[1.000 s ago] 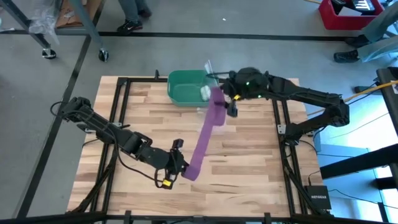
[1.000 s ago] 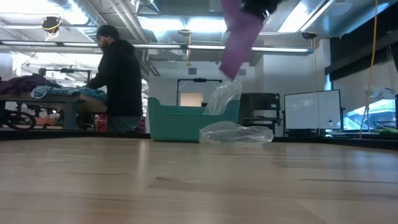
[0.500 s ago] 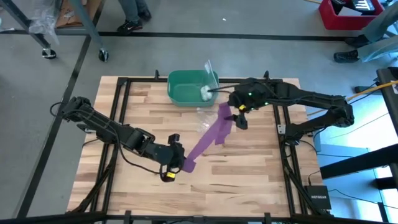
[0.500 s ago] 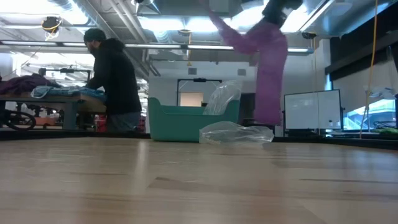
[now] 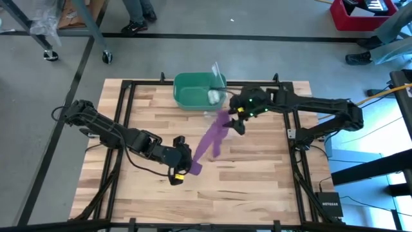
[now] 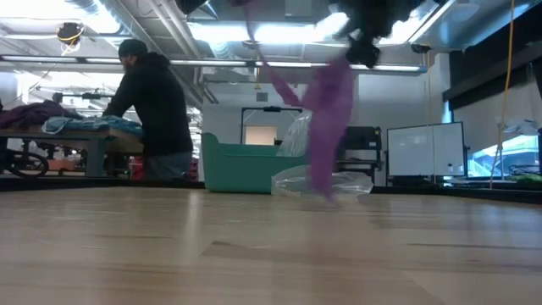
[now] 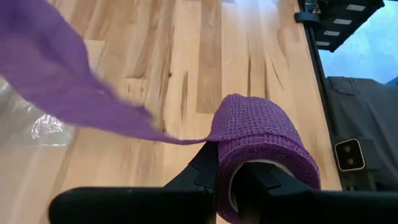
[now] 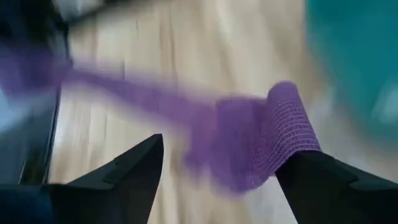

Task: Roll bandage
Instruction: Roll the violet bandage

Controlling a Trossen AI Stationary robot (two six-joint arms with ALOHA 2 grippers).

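The purple bandage is part roll, part strip. The roll [image 7: 264, 134] is at the near middle of the table, with my left gripper [image 5: 183, 169] [image 7: 233, 174] shut on it. The loose strip [image 5: 211, 136] runs slack from the roll up to my right gripper [image 5: 237, 124] [image 8: 217, 152], which is open above the table's middle. Below that gripper the strip's loose tail hangs down toward the table. My left gripper holds the roll by its wall [image 7: 224, 155], one finger inside the hollow core and one outside. The fingers slant down. The roll is lifted clear of the table, with the strip leaving it sideways. My right gripper has the strip's far end [image 8: 289, 118] between its wide-apart fingers, against one finger [image 8: 317, 180] and not pinched. Blur hides whether it is draped over that finger.
A green bin [image 5: 190, 90] with a small white roll [image 5: 212, 96] in it stands at the far middle. A clear plastic bag [image 6: 322, 180] lies in front of it. A person [image 6: 157, 110] stands at a bench beyond the table. Bare wood lies near and left.
My right gripper has come down and toward the near edge, rolling its wrist. The strip, drawn straight between the two grippers a second ago, has gone slack and its loose tail now hangs from my right gripper. My left gripper has turned its wrist, and the roll has stayed in its hold.
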